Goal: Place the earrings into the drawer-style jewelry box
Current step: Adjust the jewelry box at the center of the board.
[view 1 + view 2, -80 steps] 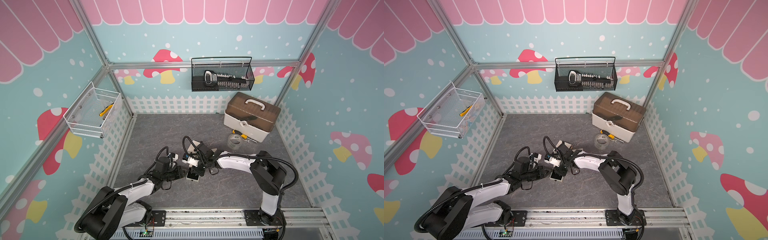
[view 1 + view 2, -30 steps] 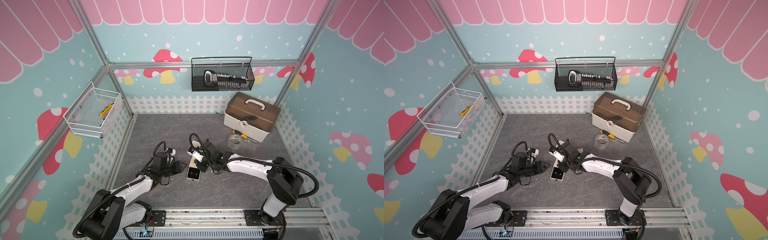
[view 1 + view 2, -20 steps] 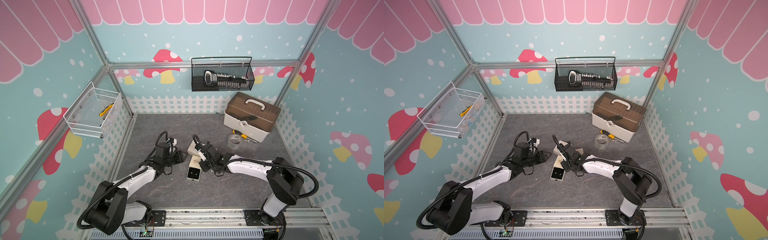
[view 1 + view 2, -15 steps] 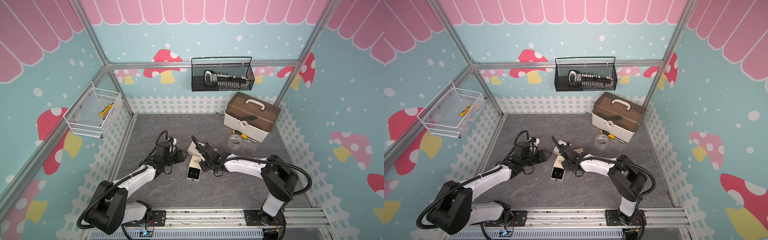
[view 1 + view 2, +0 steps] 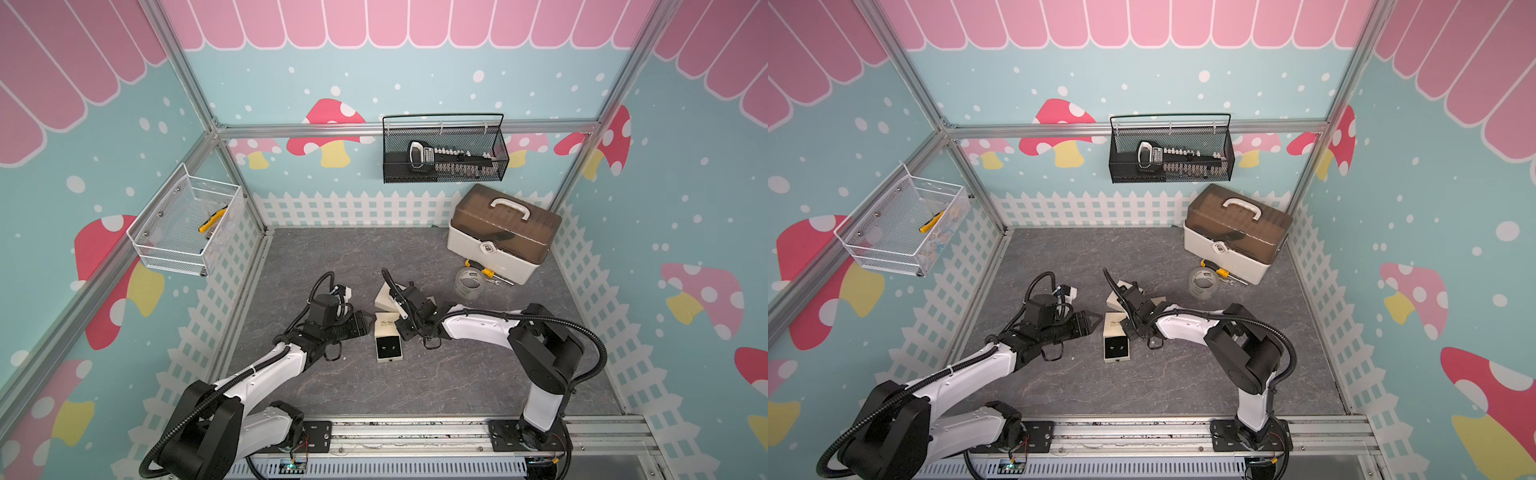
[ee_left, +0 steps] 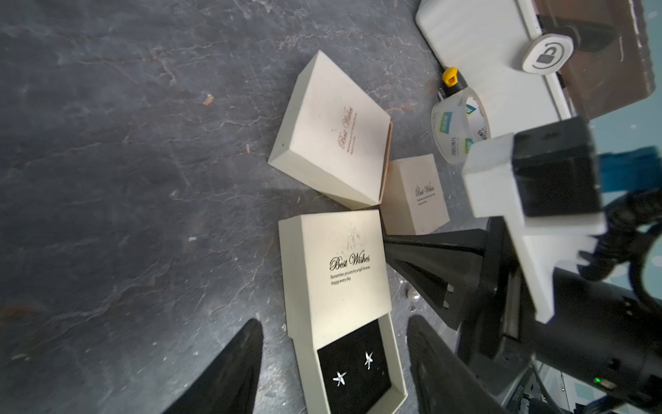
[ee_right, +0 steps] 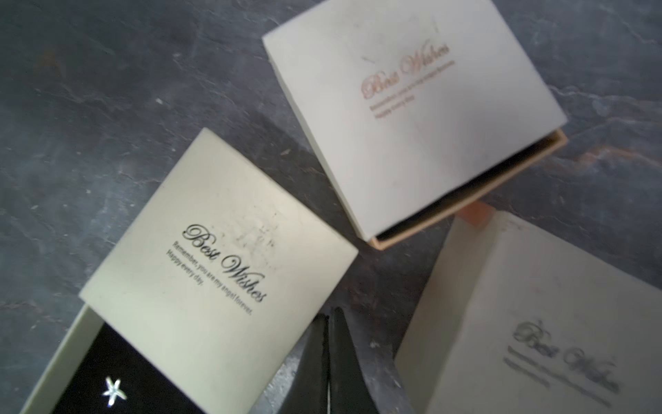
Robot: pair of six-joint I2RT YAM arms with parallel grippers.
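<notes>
Left wrist view: left claw (image 6: pixel 333 319) stands wide astride cream cardboard drawer box (image 6: pixel 336 269) containing two silvery star earrings (image 6: pixel 369 359); right claw (image 6: pixel 388 242) closed.

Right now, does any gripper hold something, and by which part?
Nothing is held. The left gripper stands open beside the jewelry box; the right gripper is shut and empty.

I am in a robot test cell, aluminium frame posts (image 5: pixel 189 85), walls (image 5: pixel 415 75) printed with mushrooms, wire baskets (image 5: pixel 449 171) on them, grey mat floor (image 5: pixel 415 386), my arm bases (image 5: pixel 534 434) bolted on a metal rail (image 5: pixel 415 432).
</notes>
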